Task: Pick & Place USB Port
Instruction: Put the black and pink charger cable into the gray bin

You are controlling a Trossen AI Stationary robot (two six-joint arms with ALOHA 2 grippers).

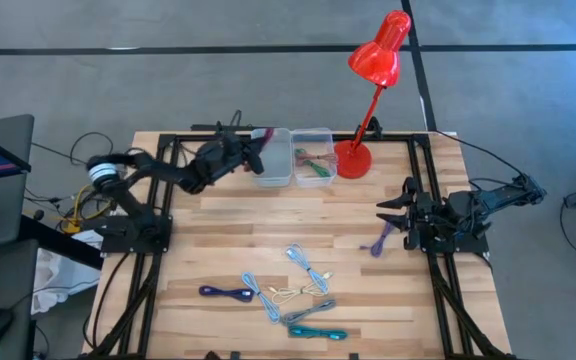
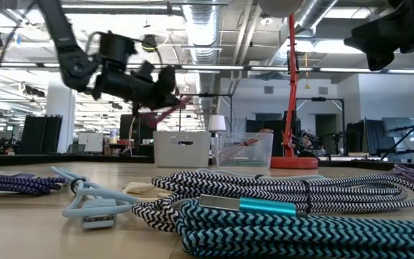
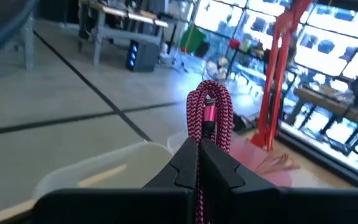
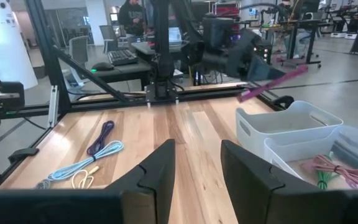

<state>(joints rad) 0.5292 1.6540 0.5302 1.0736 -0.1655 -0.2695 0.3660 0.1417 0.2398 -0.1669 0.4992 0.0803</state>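
Above white plastic bin [image 1: 273, 160] at tabletop [image 1: 228, 240] far edge | left gripper [image 1: 253, 153] fingers clenched on pink braided USB cable [image 3: 211, 115] | right gripper [image 1: 386, 212] fingers apart, holding nothing, near right edge

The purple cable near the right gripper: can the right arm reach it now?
Probably yes. The purple cable lies alone on bare wood just beside the open right gripper, with nothing between them.

dark jointed arms [image 1: 158, 172], black pincers [image 1: 252, 158]
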